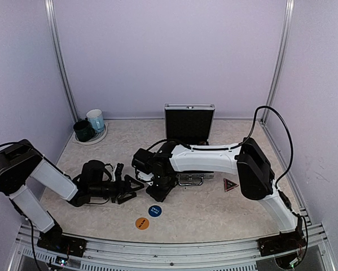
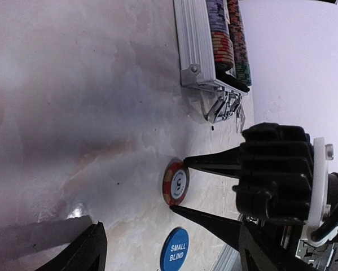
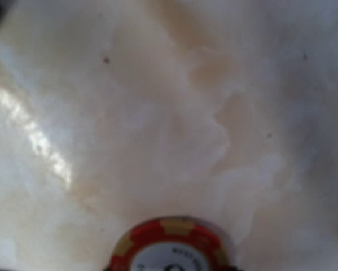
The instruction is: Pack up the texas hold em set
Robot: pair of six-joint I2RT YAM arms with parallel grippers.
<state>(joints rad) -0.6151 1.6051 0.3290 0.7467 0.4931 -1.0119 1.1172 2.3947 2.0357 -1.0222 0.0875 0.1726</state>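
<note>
Left gripper (image 1: 136,189) low, jaws wide; right arm (image 1: 208,157) across leftward, right gripper (image 2: 179,184) parted, tips down

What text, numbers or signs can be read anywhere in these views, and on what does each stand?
"SMALL BLIND": on the blue button.
"5": on the red chip; the lettering around its centre is blurred in the right wrist view.
Orange button: dark print, too small to read.
Triangular marker: a red triangle sign, any wording too small to read.
Chip stacks in the case: no print readable.

White arms (image 1: 205,158), black joints (image 1: 253,169) (looped black cables (image 1: 266,106)), ribbed black right tool (image 2: 179,185).
</note>
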